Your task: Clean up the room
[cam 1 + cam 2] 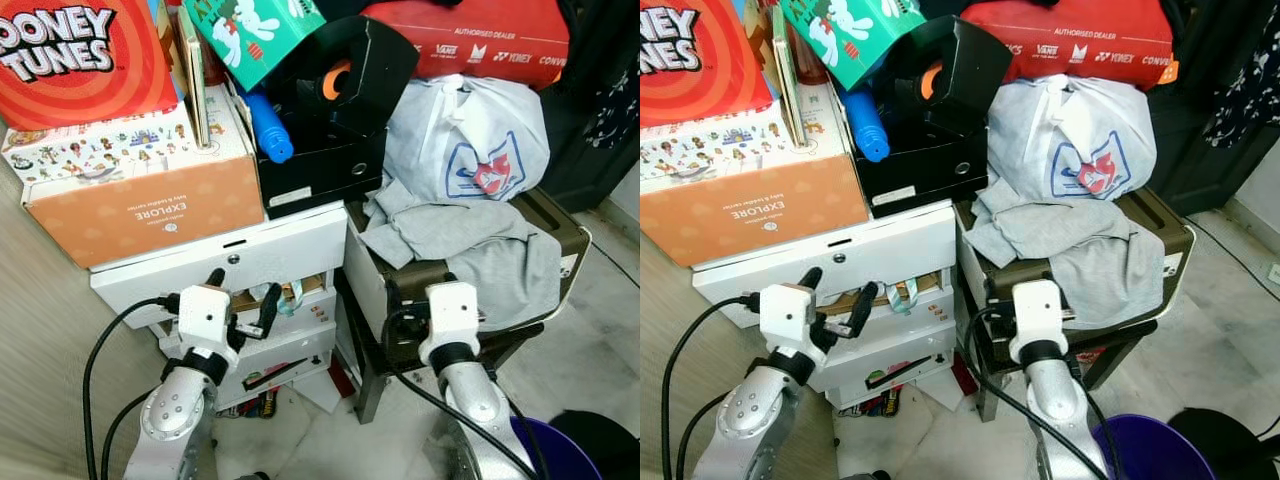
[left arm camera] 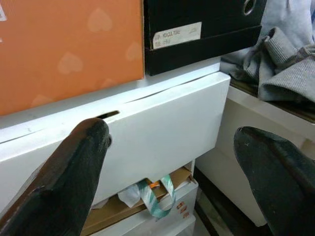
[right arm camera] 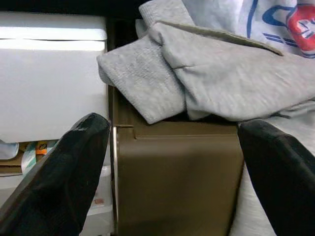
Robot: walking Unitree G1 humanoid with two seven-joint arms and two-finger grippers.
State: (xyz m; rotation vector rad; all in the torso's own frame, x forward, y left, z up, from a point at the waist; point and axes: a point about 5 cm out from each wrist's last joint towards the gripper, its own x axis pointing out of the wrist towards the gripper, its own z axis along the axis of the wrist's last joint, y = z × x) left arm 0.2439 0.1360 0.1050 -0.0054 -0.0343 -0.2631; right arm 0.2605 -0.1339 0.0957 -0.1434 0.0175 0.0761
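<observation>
Cloth (image 1: 470,250) atop brown box (image 3: 177,182), pincers spread

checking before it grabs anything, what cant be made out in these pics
- Brown case: the top is covered by grey clothes in the eye views, so what it is stays unclear.
- Black box label: too small to read in the left wrist view.
- Open white drawer: the contents are mostly hidden by its front.
- Purple bin: cut off by the bottom edge.
- Red bag: cut off by the top edge.

Left gripper (image 1: 243,298) spread wide before white drawers (image 1: 262,258).
</observation>
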